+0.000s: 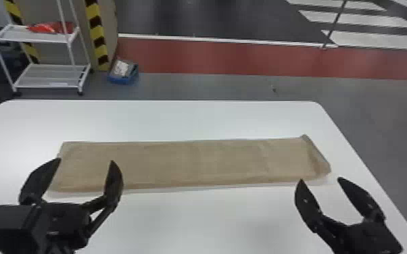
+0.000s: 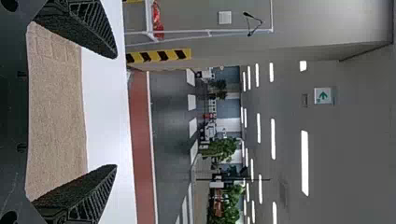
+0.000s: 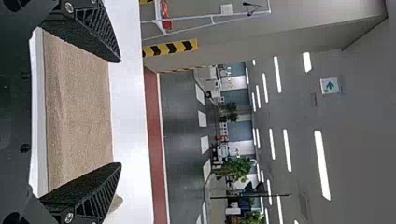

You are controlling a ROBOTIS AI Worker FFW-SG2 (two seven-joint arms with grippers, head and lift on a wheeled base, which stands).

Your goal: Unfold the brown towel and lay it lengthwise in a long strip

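- A white tabletop (image 1: pixel 196 118) spans the frame's middle and bottom, a wheeled rack (image 1: pixel 49 77) on the floor at upper left.
- Before you, the brown towel (image 1: pixel 186 163) lies in a long strip from left of centre to the right, its right end slightly rumpled.
- Your left gripper (image 1: pixel 86 160), lower left, and right gripper (image 1: pixel 320 179), lower right, hold their fingers spread, gripping nothing.
- Your unfolding appears essentially complete; at most, that right end may want smoothing.
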